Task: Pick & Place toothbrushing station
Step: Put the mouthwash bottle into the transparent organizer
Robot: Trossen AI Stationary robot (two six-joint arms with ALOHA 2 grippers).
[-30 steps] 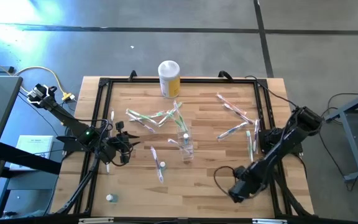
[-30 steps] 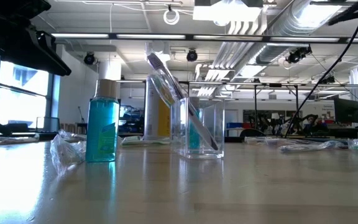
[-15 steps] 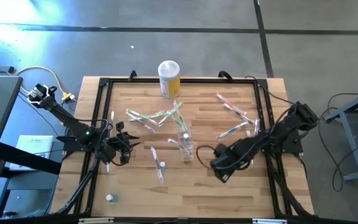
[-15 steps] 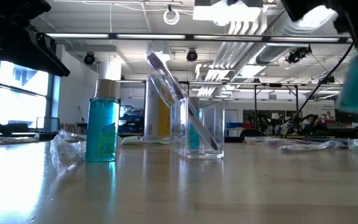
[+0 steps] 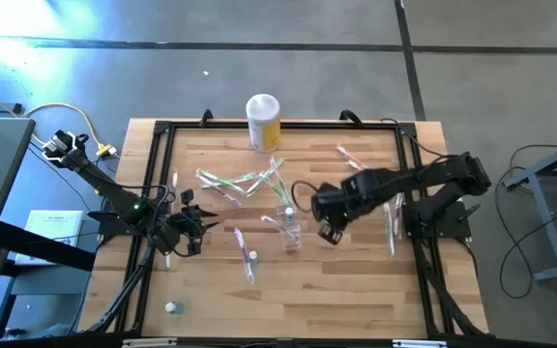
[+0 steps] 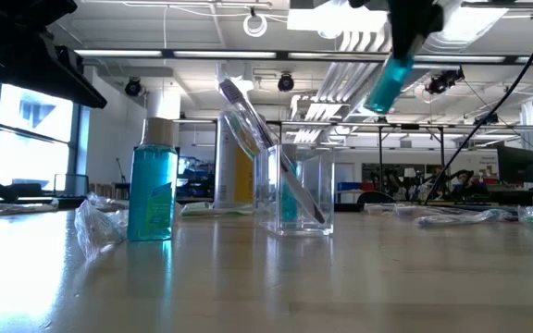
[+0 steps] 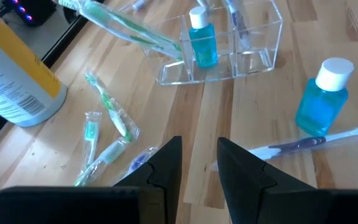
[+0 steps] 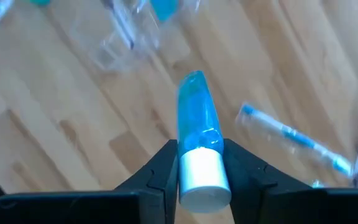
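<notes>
1. High view: the right hand hangs over the middle of the wooden worktop, just beside the clear plastic compartmented holder. Thin translucent wrapped toothbrushes lie scattered toward the far edge. The left hand waits near the left edge.
2. Low view: a small blue-liquid bottle hangs tilted above the holder; another bottle stands beside it.
3. Left wrist view: the left hand's fingers stand slightly apart, holding nothing.
4. Right wrist view: the right hand is clamped at the bottle's white cap. The bottle looks light, rigid and slippery; gripping the cap seems secure.
</notes>
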